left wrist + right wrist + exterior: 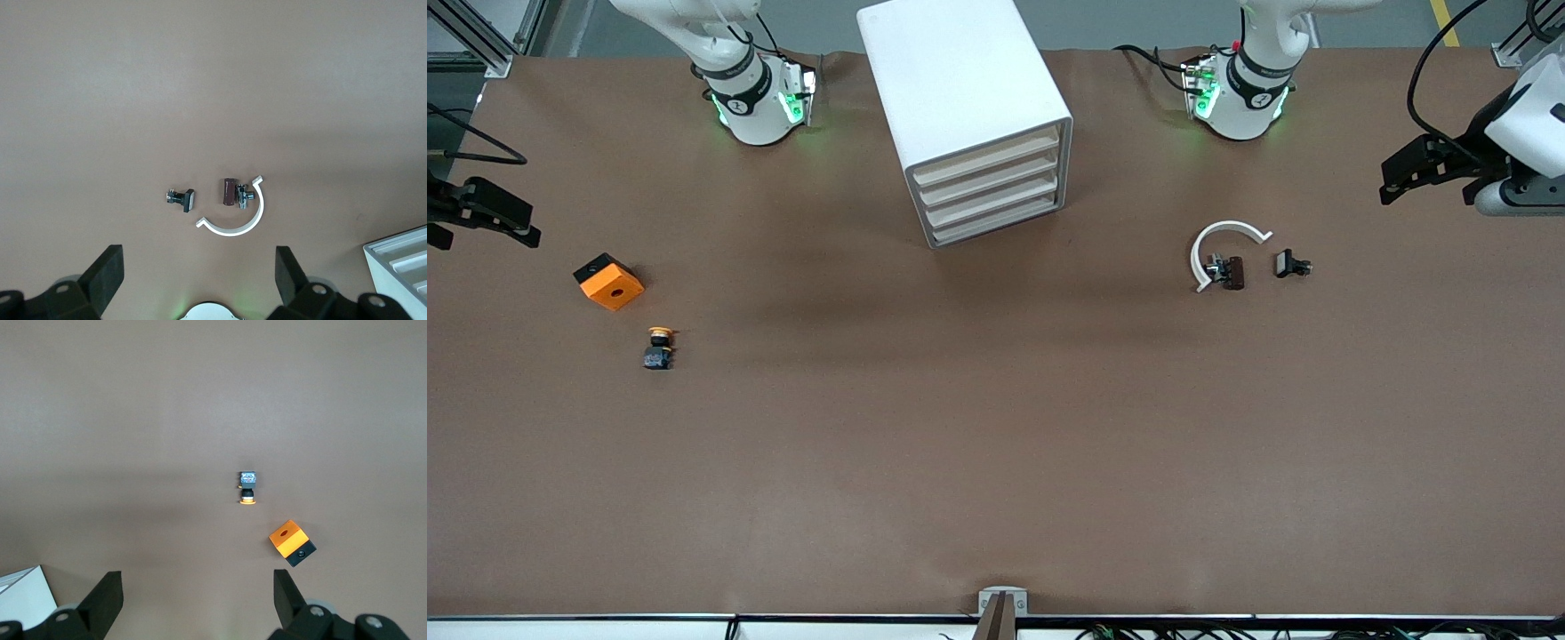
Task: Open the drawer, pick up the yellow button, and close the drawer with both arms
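Observation:
The white cabinet [960, 80] stands mid-table near the arms' bases, and all four of its beige drawer fronts [989, 187] are shut. The button [659, 348], dark with a yellow-orange cap, lies on the table toward the right arm's end; it also shows in the right wrist view [248, 487]. My right gripper [486, 233] hangs open and empty over that end of the table [199, 600]. My left gripper [1409, 173] hangs open and empty over the left arm's end [199, 277]. A corner of the cabinet [400, 260] shows in the left wrist view.
An orange block [608, 281] with a black hole sits beside the button, a little farther from the front camera. Two small dark clips [1232, 271] [1291, 264] and a curved white band [1223, 240] lie toward the left arm's end. Brown tabletop [996, 427] stretches between them.

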`<state>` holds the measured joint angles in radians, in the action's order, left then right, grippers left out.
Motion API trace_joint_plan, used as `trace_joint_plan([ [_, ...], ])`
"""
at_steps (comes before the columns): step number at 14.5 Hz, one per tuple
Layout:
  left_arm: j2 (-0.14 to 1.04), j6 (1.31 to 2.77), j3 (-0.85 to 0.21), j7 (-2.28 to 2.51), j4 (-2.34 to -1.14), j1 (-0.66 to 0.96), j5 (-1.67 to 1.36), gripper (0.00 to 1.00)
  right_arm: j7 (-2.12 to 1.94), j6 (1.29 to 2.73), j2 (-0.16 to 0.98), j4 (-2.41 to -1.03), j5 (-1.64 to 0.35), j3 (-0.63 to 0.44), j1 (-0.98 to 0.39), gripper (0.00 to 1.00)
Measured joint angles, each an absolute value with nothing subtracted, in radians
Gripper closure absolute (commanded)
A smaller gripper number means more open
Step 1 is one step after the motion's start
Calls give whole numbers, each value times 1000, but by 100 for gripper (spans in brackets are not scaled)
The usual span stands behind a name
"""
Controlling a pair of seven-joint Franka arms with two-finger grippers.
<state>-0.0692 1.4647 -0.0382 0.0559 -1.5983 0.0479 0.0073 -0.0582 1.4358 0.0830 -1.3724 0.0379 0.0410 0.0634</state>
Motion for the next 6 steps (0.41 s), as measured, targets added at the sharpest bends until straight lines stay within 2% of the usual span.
trace_joint_plan([
  [6,-69,1459,-38,56,-1589,48,7,0,-58,1452,83,-1372,35,41,65,0],
])
